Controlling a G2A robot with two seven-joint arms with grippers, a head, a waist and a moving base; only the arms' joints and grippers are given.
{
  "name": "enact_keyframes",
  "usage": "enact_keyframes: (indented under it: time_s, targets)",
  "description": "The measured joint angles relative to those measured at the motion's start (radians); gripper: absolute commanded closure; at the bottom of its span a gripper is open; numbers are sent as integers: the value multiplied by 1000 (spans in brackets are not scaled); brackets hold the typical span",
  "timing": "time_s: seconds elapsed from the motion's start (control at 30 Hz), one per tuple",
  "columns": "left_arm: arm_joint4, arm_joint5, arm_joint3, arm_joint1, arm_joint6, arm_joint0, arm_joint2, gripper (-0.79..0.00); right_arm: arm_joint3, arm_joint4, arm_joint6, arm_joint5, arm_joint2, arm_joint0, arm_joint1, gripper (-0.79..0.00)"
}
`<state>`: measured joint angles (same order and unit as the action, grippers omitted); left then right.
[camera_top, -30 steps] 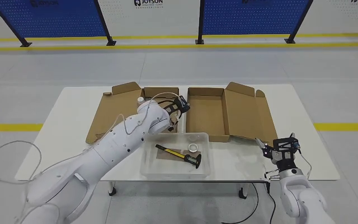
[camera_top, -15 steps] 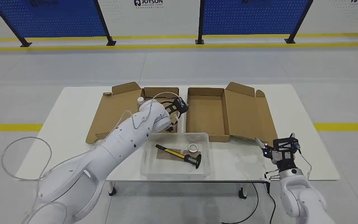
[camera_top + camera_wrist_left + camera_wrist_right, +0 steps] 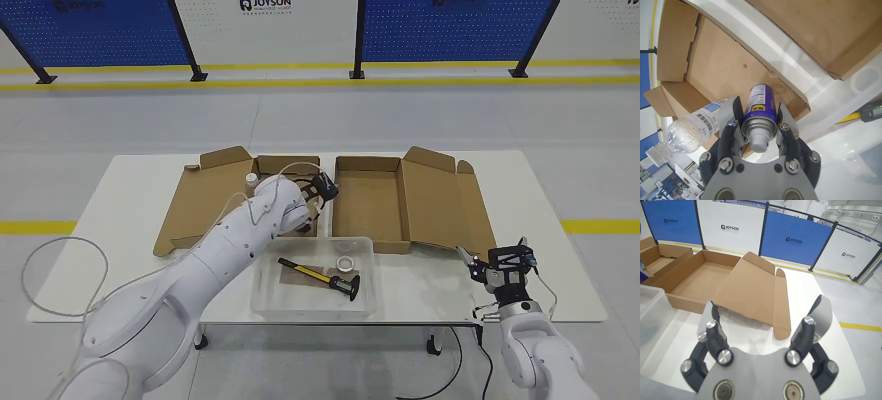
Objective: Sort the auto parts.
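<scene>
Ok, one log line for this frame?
left gripper: shut on spray can, over left cardboard box | right gripper: open, empty | water bottle: in same box

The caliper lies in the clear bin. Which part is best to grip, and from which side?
Probably take the caliper by its slim yellow beam near the middle, from straight above, jaws across the beam. It lies flat and diagonal on the floor of the clear bin, whose walls block a sideways approach; its black head looks bulkier.
</scene>
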<state>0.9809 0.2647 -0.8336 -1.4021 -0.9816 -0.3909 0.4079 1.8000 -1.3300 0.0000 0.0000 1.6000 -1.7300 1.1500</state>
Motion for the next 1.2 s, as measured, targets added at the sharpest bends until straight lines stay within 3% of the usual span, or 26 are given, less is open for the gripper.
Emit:
enact_keyframes:
  time_s: [0.13,0.2,0.47,0.57,0.67,0.8,0.87,0.93,1.1,1.2]
  targets:
    - [13,8,17,-14,2,7,2,-308,0,0,0,0,0,0,0,-785]
    - [17,12,24,-18,3,8,3,-363,0,0,0,0,0,0,0,-785]
    - [30,26,52,-35,5,11,16,-403,0,0,0,0,0,0,0,-785]
    - [39,27,54,-40,6,12,21,-514,0,0,0,0,0,0,0,-785]
    - [50,29,49,-42,4,12,28,-536,0,0,0,0,0,0,0,-785]
    - [68,22,36,-40,3,11,42,-668,0,0,0,0,0,0,0,-785]
    - [80,11,19,-35,6,11,54,-696,0,0,0,0,0,0,0,-785]
    - [90,-1,-7,-28,10,8,72,-782,0,0,0,0,0,0,0,-785]
    - [121,-26,-102,8,7,-18,136,-785,0,0,0,0,0,0,0,-785]
    - [162,-47,-200,45,-11,-58,193,-785,0,0,0,0,0,0,0,-785]
